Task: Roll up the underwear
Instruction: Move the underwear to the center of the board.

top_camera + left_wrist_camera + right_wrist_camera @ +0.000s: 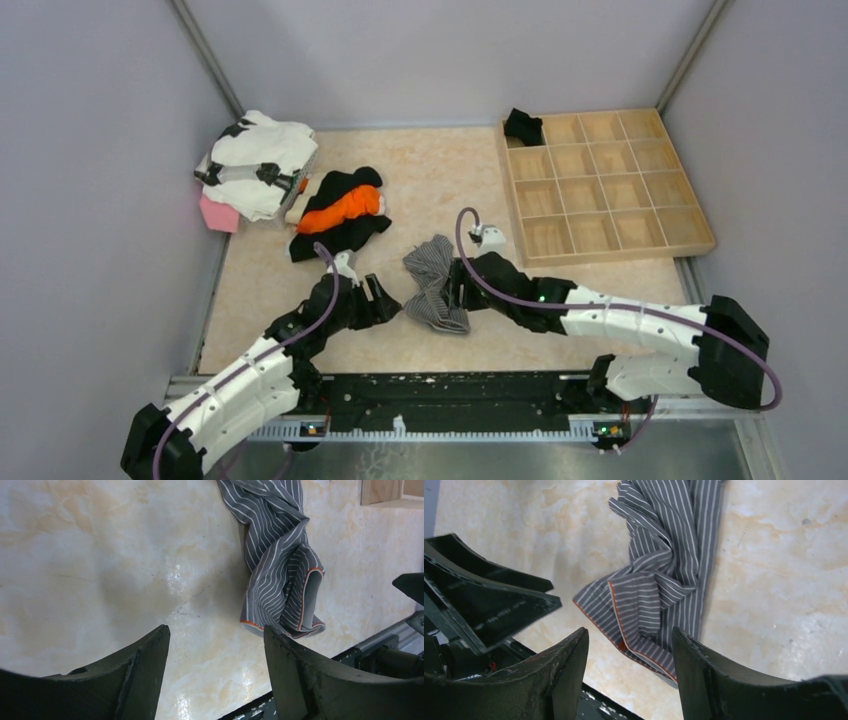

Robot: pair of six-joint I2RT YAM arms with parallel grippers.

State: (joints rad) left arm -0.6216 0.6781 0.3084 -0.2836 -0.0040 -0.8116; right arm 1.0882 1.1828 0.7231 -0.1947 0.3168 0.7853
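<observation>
The pale marbled table (440,165) fills the middle of the overhead view, walled in on three sides. A wooden tray (618,251) of square compartments sits at the upper right. A heap of white clothes (258,160) lies at the upper left, with a black and orange bundle (340,212) just right of it.

The grey striped underwear (432,285) lies crumpled at the lower centre, between the two arms and close to the black rail (450,395) along the table's near edge. The right arm reaches in between it and the tray. The black underwear (522,126) sits in the tray's upper left compartment, which only the overhead view shows.

The left gripper (216,630) is spread with only bare table between its fingers, the cloth just to the right of them. The right gripper (630,631) is also released, fingers apart over the cloth's near corner. Only the wrist views show the orange trim on the hem.
</observation>
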